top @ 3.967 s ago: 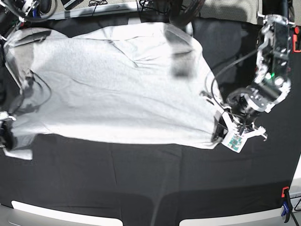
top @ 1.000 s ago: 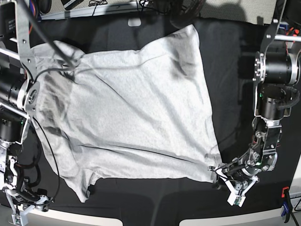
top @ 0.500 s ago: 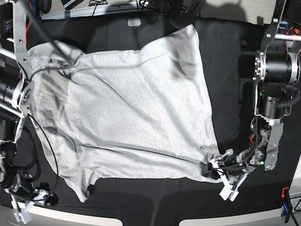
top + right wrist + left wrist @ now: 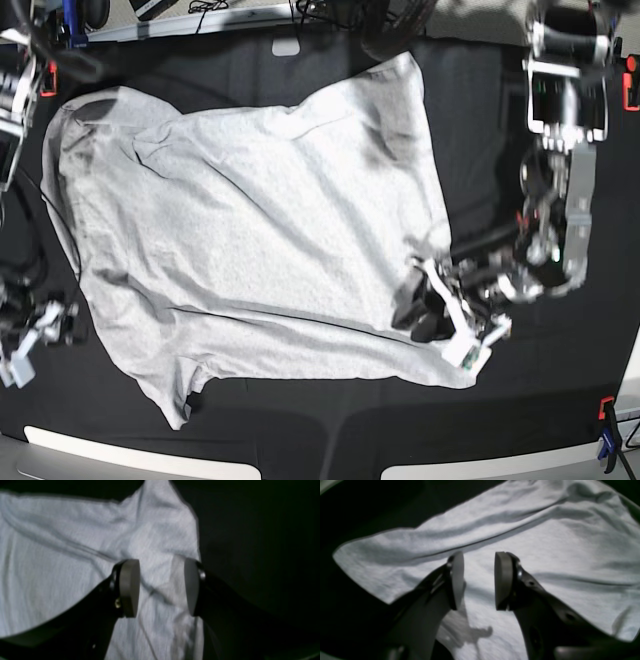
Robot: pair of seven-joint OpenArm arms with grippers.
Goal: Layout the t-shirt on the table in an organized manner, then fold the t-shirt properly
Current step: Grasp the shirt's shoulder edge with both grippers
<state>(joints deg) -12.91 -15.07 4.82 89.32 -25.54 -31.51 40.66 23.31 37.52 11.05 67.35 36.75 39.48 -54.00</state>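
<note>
The t-shirt (image 4: pixel 250 220) lies spread on the black table (image 4: pixel 330 420), plain light-grey side up, no lettering showing. A sleeve points to the front left and long creases run across the lower half. My left gripper (image 4: pixel 418 305) hangs over the shirt's front right corner. In the left wrist view it (image 4: pixel 478 563) is open and empty above the cloth (image 4: pixel 545 542). My right gripper (image 4: pixel 55 328) is by the shirt's left edge. In the right wrist view it (image 4: pixel 161 581) is open and empty over a shirt corner (image 4: pixel 162 525).
An orange clamp (image 4: pixel 630 85) sits at the right edge and a blue and orange clamp (image 4: pixel 606 440) at the front right. A small white piece (image 4: pixel 287 47) lies behind the shirt. Cables and gear line the back edge. Pale strips mark the front edge (image 4: pixel 120 450).
My left gripper came down over the shirt's front right corner. My right gripper came down from the front left edge to beside the shirt. The shirt's left side stayed about where it was.
</note>
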